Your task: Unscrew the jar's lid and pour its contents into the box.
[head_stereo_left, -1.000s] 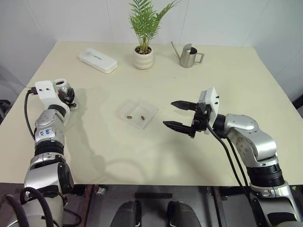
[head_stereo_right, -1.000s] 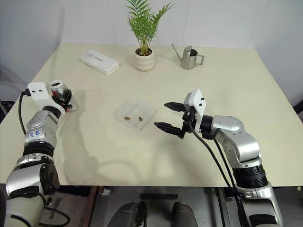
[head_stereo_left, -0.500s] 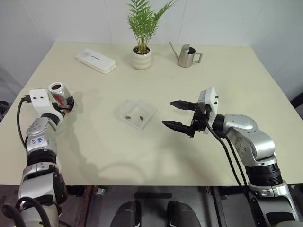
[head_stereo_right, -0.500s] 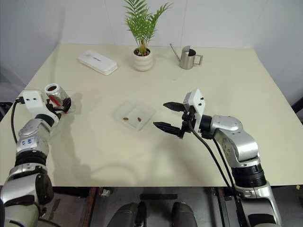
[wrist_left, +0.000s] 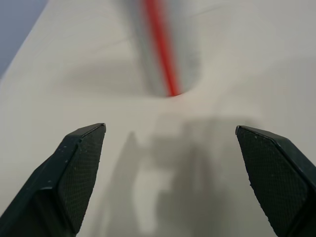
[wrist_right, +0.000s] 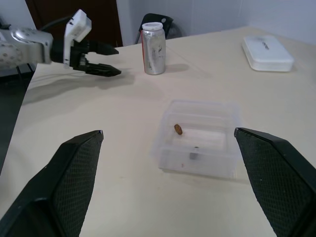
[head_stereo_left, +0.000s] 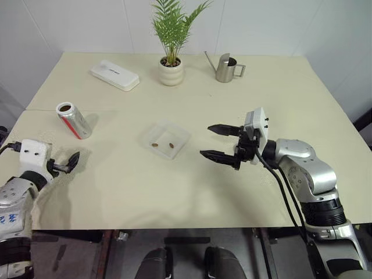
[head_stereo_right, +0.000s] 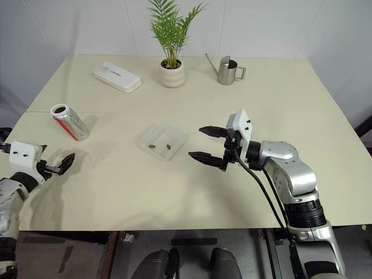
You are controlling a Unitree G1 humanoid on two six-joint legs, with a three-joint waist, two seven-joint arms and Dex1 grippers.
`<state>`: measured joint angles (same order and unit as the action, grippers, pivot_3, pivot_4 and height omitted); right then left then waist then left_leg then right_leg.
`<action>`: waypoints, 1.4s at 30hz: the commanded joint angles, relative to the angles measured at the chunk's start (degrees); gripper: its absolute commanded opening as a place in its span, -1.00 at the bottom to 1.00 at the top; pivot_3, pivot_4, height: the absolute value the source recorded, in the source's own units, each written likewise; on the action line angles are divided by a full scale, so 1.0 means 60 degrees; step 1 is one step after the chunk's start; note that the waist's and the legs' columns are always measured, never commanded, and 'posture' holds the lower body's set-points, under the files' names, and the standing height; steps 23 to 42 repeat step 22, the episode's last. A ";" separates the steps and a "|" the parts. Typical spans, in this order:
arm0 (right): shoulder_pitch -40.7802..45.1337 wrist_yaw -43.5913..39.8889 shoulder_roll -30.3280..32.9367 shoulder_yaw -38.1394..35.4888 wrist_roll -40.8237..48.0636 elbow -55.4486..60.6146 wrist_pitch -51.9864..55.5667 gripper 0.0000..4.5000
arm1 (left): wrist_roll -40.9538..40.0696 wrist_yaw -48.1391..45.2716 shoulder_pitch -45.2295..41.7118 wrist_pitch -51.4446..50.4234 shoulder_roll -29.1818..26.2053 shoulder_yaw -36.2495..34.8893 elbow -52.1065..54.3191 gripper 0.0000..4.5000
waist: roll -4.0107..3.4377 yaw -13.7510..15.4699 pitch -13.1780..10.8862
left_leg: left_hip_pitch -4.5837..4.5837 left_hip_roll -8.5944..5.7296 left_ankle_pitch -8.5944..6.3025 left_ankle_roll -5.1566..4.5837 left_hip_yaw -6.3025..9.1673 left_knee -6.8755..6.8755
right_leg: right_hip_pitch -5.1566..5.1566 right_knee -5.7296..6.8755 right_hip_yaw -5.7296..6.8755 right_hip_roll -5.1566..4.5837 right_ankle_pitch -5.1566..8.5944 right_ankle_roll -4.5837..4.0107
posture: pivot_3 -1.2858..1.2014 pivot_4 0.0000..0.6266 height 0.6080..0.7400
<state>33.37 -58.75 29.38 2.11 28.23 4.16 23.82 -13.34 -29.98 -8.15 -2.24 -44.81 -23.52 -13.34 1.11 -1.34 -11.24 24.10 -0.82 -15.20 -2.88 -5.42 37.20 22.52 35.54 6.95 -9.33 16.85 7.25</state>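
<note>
Silvery jar (head_stereo_left: 73, 120) upright near table (head_stereo_left: 273, 87) left edge, mouth open, unheld. Clear box (head_stereo_left: 168, 139) mid-table, two brown contents (head_stereo_left: 163, 145) inside. Left gripper (head_stereo_left: 67, 163) released, fingers spread, near front-left edge, apart from jar. Right gripper (head_stereo_left: 220, 141) spread wide, empty, just beside box.

Left wrist view: blurred silvery cylinder with red stripe ahead, probably the jar; nothing between fingers.

Right wrist view: box just ahead; jar beyond, beside left gripper.

Table (head_stereo_left: 192, 186) near edge: lying bare between both arms.
Left side: jar (head_stereo_left: 74, 120) standing upright, blocking.
Centre: box (head_stereo_left: 168, 139) sitting just beside the right gripper (head_stereo_left: 221, 142).
Far edge: white case (head_stereo_left: 114, 75), plant pot (head_stereo_left: 172, 72), watering can (head_stereo_left: 225, 68) crowding.
</note>
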 commanded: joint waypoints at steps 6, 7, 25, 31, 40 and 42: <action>-0.0228 -0.0556 0.0686 -0.0456 -0.0394 -0.0287 -0.1125 1.00 | -0.1065 -0.2986 -0.0405 0.0757 -0.0423 0.0774 0.1967 0.99 | -0.0001 -0.0025 0.0000 | 0.0000 -0.0008 0.0001 -0.0002 -0.0006 -0.0007 | 0.0000 -0.0002 0.0047 -0.0009 -0.0001 0.0000 | 0.03 -0.52 1.00; -0.0285 -0.0598 0.0855 -0.0603 -0.0440 -0.0450 -0.1261 1.00 | -0.1088 -0.3374 -0.0566 0.0881 -0.0487 0.0992 0.2055 0.99 | -0.0001 -0.0021 -0.0001 | -0.0001 -0.0008 0.0002 -0.0004 -0.0008 -0.0011 | 0.0000 0.0000 0.0074 -0.0010 -0.0001 0.0000 | 0.03 -0.52 1.00; -0.2316 -0.0554 0.2457 -0.2336 0.0521 0.1350 -0.0413 1.00 | -0.1455 -0.5484 -0.2332 0.0662 -0.0555 0.1800 0.1054 0.99 | -0.0008 -0.0027 -0.0005 | -0.0005 -0.0003 0.0035 -0.0076 -0.0043 -0.0004 | -0.0007 -0.0005 0.0110 0.0035 -0.0001 0.0000 | 0.03 -0.52 1.00; -0.2316 -0.0554 0.2457 -0.2336 0.0521 0.1350 -0.0413 1.00 | -0.1455 -0.5484 -0.2332 0.0662 -0.0555 0.1800 0.1054 0.99 | -0.0008 -0.0027 -0.0005 | -0.0005 -0.0003 0.0035 -0.0076 -0.0043 -0.0004 | -0.0007 -0.0005 0.0110 0.0035 -0.0001 0.0000 | 0.03 -0.52 1.00; -0.2316 -0.0554 0.2457 -0.2336 0.0521 0.1350 -0.0413 1.00 | -0.1455 -0.5484 -0.2332 0.0662 -0.0555 0.1800 0.1054 0.99 | -0.0008 -0.0027 -0.0005 | -0.0005 -0.0003 0.0035 -0.0076 -0.0043 -0.0004 | -0.0007 -0.0005 0.0110 0.0035 -0.0001 0.0000 | 0.03 -0.52 1.00; -0.2316 -0.0554 0.2457 -0.2336 0.0521 0.1350 -0.0413 1.00 | -0.1455 -0.5484 -0.2332 0.0662 -0.0555 0.1800 0.1054 0.99 | -0.0008 -0.0027 -0.0005 | -0.0005 -0.0003 0.0035 -0.0076 -0.0043 -0.0004 | -0.0007 -0.0005 0.0110 0.0035 -0.0001 0.0000 | 0.03 -0.52 1.00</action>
